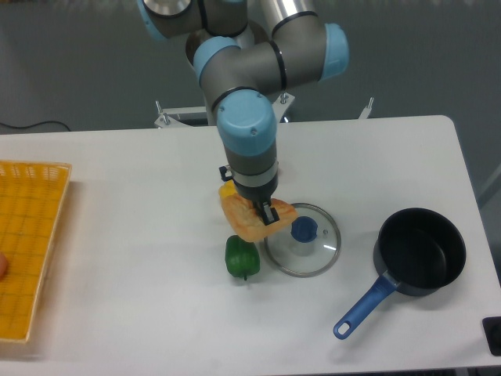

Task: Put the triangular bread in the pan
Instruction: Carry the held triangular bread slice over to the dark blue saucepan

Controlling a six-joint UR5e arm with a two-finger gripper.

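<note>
— Where was the triangular bread (249, 219)?
— Clamped in the end effector (266, 211), beside the glass lid (304, 240) and above the green pepper (242, 258).
— And the pan (420, 252)?
— Well apart to the right on the white worktop (117, 305), blue handle pointing toward the front edge. A yellow basket (30, 251) sat far left.

Readable text: none on any surface in the camera view.
Labels or brands: none legible on the arm.
Numbers or signs: none visible.
</note>
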